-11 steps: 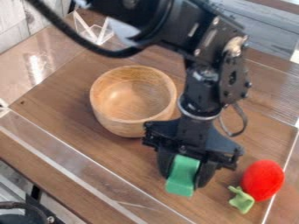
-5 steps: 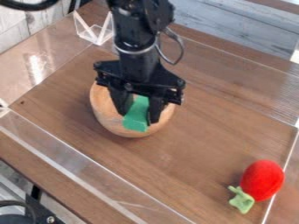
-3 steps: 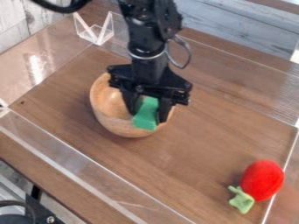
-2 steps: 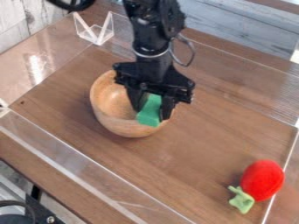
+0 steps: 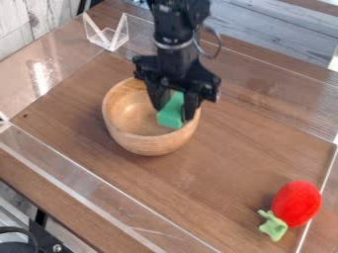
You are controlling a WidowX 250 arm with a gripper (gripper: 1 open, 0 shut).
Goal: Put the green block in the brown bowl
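Observation:
The brown bowl (image 5: 138,126) is a round, light wooden bowl left of centre on the table. My gripper (image 5: 173,102) points down over the bowl's right rim, shut on the green block (image 5: 172,112). The block is a bright green bar standing nearly upright between the black fingers, its lower end above the inside of the bowl near the right wall. The gripper body hides the block's upper end.
A red toy (image 5: 297,201) with a pale green stem (image 5: 272,226) lies at the front right of the wooden table (image 5: 251,138). A clear plastic stand (image 5: 106,31) sits at the back left. A transparent ledge runs along the table's front and left edges.
The gripper, still holding the green block, moved toward the back and slightly right, from over the bowl's front part to over its right rim.

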